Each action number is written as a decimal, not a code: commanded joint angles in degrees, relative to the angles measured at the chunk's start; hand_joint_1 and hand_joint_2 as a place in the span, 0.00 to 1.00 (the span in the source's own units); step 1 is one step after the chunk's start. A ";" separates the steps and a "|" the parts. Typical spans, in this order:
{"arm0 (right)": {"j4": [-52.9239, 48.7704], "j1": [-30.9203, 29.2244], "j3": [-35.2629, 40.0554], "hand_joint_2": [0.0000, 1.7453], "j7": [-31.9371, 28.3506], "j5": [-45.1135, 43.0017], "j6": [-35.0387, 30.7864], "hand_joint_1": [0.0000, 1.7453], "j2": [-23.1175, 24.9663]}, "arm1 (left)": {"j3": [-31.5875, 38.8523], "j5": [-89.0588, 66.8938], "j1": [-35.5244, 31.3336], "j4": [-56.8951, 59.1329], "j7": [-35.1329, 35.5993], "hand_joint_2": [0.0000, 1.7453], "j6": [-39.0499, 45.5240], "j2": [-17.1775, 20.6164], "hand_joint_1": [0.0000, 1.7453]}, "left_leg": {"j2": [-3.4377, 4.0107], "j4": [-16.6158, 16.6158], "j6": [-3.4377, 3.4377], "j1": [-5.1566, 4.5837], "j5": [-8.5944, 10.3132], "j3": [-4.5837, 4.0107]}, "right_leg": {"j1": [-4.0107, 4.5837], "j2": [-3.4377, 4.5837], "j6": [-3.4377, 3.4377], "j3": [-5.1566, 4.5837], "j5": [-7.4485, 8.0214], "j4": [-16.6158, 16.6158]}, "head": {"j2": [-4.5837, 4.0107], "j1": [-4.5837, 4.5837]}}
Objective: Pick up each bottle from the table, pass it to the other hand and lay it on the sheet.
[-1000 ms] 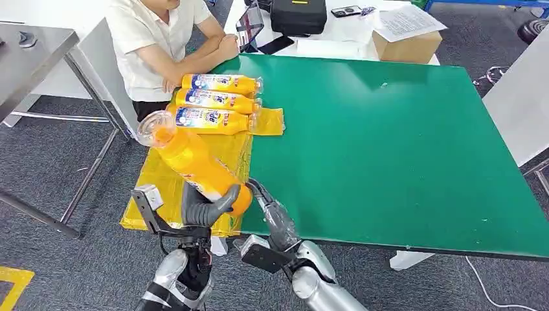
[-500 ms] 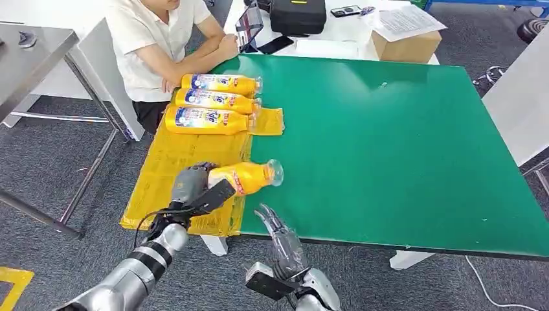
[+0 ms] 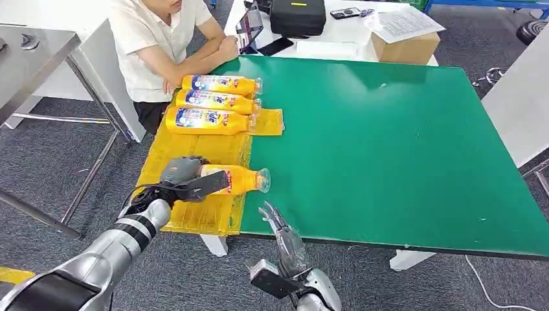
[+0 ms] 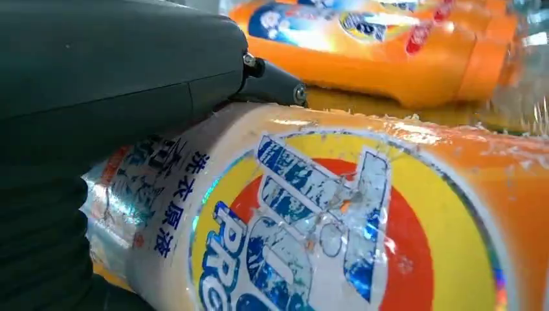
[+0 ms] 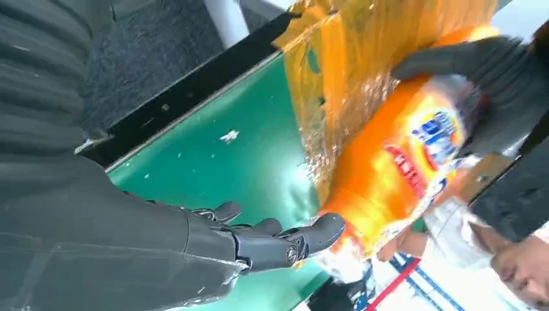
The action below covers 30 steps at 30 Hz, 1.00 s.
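My left hand (image 3: 184,176) grips an orange detergent bottle (image 3: 236,179) lying sideways low over the yellow sheet (image 3: 188,155), its clear cap pointing toward the green table (image 3: 388,142). The left wrist view shows the bottle's label (image 4: 311,220) close up, under my thumb (image 4: 129,71). Three more orange bottles (image 3: 207,120) lie side by side at the sheet's far end. My right hand (image 3: 285,240) is over the table's near edge, fingers (image 5: 285,240) spread and holding nothing, with the held bottle (image 5: 401,155) beyond it.
A person in a white shirt (image 3: 152,45) sits at the far left corner of the table. A cardboard box (image 3: 406,45), papers, a black case (image 3: 298,16) and a tablet lie on the white table behind. A metal table (image 3: 32,52) stands at left.
My left hand swung the bottle from upright near my body down onto its side over the sheet, then shifted it left. My right hand drew back a little from the bottle, its fingers still over the table edge.
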 commanded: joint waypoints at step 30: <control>-10.10 5.71 -1.00 1.00 -1.31 -19.44 4.19 0.00 -1.56 | 2.77 14.10 22.11 -41.99 -18.79 1.00 8.92 -7.78 0.00 | -0.11 -0.04 -0.06 -0.02 -0.06 -0.05 | -0.01 -0.10 -0.20 -0.06 -0.03 -0.07 | 0.00 0.00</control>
